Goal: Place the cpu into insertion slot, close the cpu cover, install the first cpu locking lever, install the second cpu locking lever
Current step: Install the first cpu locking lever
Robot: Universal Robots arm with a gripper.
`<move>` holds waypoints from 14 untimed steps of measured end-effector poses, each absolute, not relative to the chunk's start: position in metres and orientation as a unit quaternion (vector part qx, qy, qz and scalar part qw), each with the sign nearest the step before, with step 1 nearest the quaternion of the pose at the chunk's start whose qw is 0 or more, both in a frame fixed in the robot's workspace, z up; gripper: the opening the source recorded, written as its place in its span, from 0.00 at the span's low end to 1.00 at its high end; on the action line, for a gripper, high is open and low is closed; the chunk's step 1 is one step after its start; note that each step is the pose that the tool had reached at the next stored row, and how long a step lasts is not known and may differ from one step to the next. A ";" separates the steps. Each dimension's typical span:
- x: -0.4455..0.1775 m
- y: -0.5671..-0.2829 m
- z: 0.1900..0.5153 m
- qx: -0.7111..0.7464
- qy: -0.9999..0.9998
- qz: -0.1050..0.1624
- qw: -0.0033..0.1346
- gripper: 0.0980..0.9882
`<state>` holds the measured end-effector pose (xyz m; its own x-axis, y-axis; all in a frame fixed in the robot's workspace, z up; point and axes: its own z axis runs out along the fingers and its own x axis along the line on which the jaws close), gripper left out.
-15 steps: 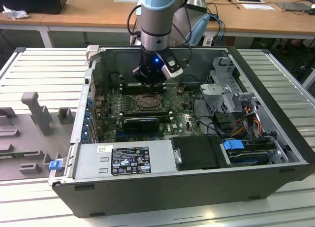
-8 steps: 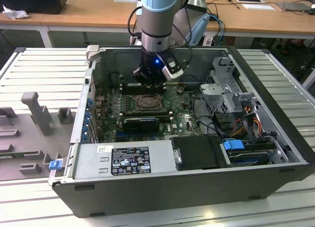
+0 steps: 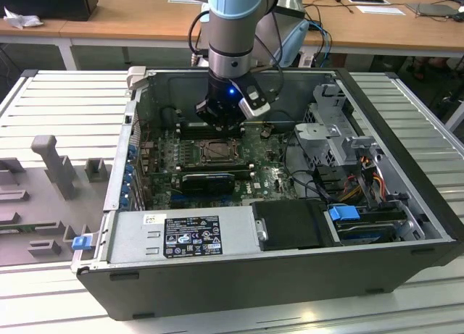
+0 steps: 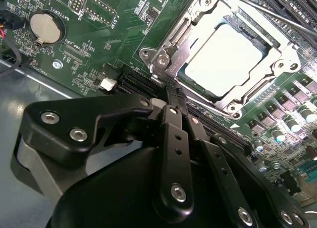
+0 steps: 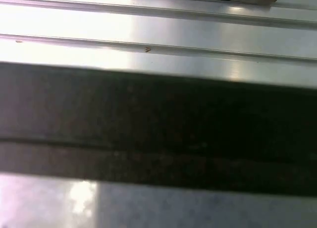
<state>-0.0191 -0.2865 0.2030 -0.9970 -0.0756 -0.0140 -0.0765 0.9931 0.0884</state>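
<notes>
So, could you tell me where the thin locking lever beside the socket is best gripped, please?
Probably on the straight, bare stretch of the locking lever, where it runs along the edge of the cpu cover. Come from above the board and pinch across the rod. It is slender, and components crowd the board on both sides. I can't see its handle end.

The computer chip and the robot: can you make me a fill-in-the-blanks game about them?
1. The silver chip sits inside its ____.
2. The metal cover around the chip is folded ____.
3. The circuit board is coloured ____.
4. The gripper holds ____.

Missing words: socket; down; green; nothing
</notes>
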 end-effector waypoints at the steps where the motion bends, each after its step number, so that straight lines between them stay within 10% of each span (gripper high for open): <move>1: -0.019 -0.287 0.203 -0.038 0.998 0.044 0.005 0.01; 14: -0.019 -0.287 0.204 -0.038 0.998 0.042 0.005 0.01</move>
<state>-0.0190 -0.2867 0.2039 -0.9971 -0.0755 -0.0133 -0.0763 0.9935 0.0839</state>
